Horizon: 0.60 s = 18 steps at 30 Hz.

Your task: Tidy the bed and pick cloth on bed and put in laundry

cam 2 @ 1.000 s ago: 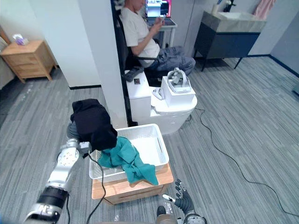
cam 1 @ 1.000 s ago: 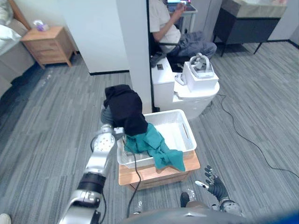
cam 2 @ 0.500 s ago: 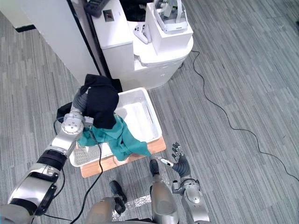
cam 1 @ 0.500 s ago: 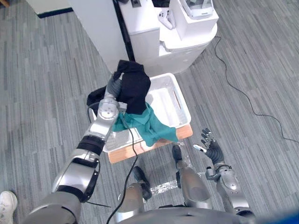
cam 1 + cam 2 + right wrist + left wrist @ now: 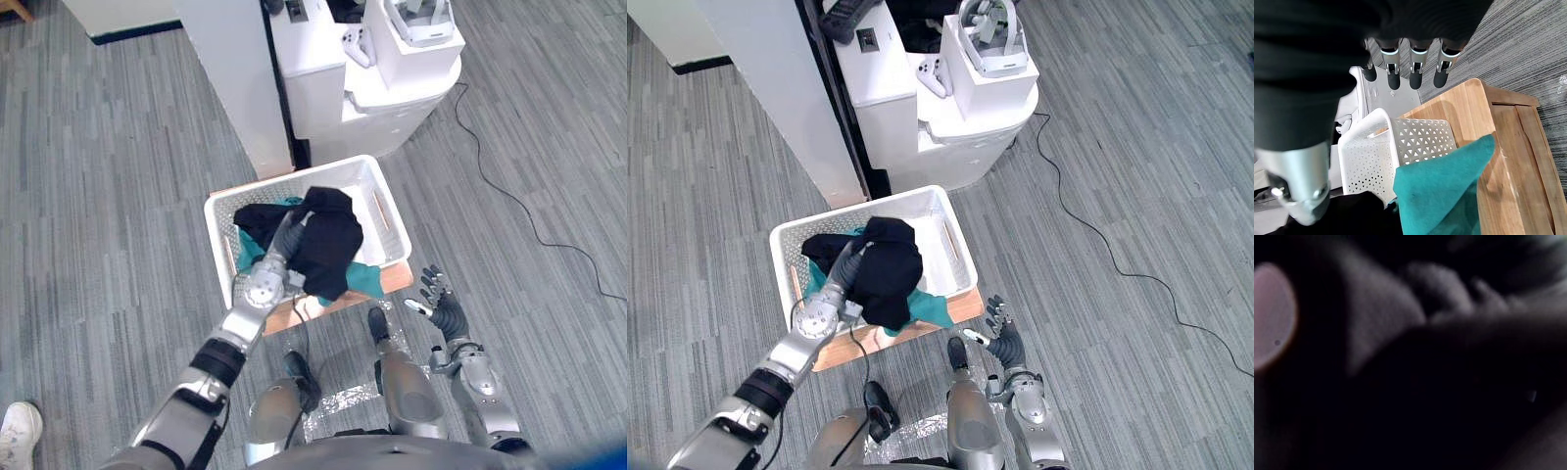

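Black cloth (image 5: 328, 245) over basket (image 5: 294, 186); L robot hand (image 5: 282, 240) can't tell; R robot hand (image 5: 441, 305) spread.

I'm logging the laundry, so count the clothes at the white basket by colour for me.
Black cloth: 1, draped over the left hand above the basket
Teal cloth: 1, hanging over the basket's near edge
Total: 2
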Available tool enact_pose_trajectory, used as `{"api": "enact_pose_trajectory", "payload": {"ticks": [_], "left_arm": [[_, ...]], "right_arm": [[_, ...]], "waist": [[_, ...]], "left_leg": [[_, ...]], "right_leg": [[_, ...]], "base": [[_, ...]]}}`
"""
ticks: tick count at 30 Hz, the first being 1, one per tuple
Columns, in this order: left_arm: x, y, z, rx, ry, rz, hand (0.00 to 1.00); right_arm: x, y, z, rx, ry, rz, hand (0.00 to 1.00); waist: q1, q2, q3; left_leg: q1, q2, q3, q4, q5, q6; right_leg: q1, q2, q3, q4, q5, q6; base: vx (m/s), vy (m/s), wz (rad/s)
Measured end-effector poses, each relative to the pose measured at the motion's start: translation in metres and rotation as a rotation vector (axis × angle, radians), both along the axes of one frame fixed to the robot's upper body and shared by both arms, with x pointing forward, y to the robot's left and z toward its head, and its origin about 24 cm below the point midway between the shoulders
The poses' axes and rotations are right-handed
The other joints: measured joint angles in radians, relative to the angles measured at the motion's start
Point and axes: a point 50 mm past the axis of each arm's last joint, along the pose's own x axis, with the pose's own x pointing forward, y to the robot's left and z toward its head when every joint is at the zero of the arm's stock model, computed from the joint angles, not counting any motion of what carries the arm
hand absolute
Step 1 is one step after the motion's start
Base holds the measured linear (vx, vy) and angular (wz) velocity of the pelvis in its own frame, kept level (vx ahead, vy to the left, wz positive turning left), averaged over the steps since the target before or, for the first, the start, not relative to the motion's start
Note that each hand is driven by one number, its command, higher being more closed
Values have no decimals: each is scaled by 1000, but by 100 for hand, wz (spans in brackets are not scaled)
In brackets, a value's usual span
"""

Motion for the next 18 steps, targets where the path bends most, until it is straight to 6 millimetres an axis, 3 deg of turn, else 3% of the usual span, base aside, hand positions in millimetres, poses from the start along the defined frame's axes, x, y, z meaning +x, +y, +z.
{"api": "enact_pose_trajectory", "payload": {"ticks": [3, 7, 10, 15, 18], "left_arm": [[-3, 6, -13, 55, 48, 85, 0], [-1, 23, -15, 70, 45, 204, 0], [5, 39, -7, 71, 2, 308, 0], [21, 60, 22, 64, -123, 421, 0], [22, 71, 28, 74, -145, 461, 0]], "right_arm": [[-7, -3, -9, -7, 44, -9, 0], [-8, -3, -10, -7, 49, -12, 0], [-9, -4, -10, -7, 50, -13, 0], [-11, -3, -11, -6, 54, -14, 0], [-12, -3, -11, -5, 57, -14, 0]], "waist": [[-2, 14, -7], [-2, 26, -13], [-2, 26, -14], [0, 27, -16], [1, 27, -25]], "left_leg": [[-15, 7, -10, 22, -9, -4], [-22, 24, -12, 36, -8, -6], [-28, 35, -15, 44, -9, -10], [-35, 33, -27, 44, -4, -10], [-27, 29, -28, 43, 0, -8]], "right_leg": [[0, 0, -3, 0, -16, 9], [-1, 11, -4, -1, -16, 9], [-2, 17, -8, -2, -15, 9], [-4, 18, -19, -2, -15, 10], [0, 14, -19, -2, -13, 11]], "base": [[-38, -26, 7], [10, -35, 0], [20, -21, 1], [22, -13, 9], [18, 3, 3]]}}
